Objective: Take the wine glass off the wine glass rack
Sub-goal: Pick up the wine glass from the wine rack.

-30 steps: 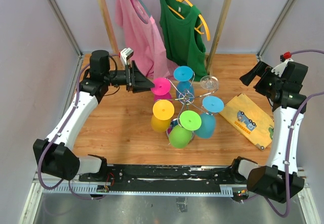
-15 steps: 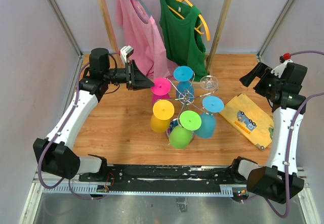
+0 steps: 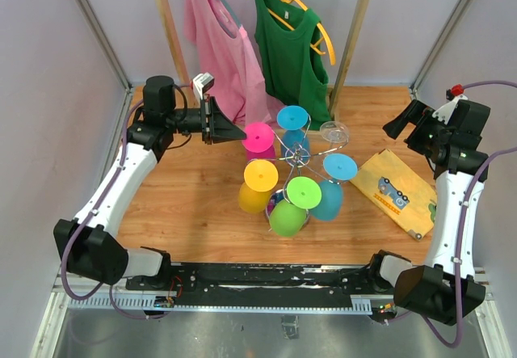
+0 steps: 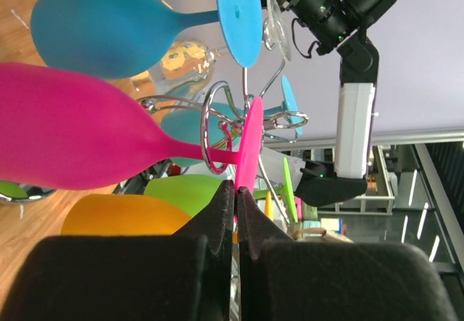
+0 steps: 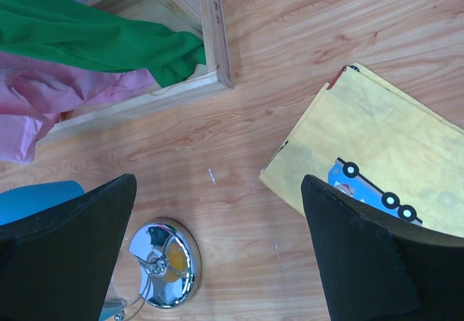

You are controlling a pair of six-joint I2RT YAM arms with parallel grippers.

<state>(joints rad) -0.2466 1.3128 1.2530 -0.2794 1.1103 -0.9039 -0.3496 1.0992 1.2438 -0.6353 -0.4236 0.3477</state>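
The pink wine glass (image 3: 258,137) hangs upside down on the wine glass rack (image 3: 297,157), foot up and bowl down. The left pincer (image 3: 241,134) is squeezed onto the foot's edge. The right pincer (image 5: 217,182) is wide open.

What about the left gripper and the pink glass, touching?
Touching. The left wrist view shows the foot rim of the pink glass pinched between the closed fingertips of the left gripper, no gap.

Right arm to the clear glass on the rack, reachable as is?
Likely yes: the right end effector is open, the clear wine glass hangs off the rack toward it, nothing between.
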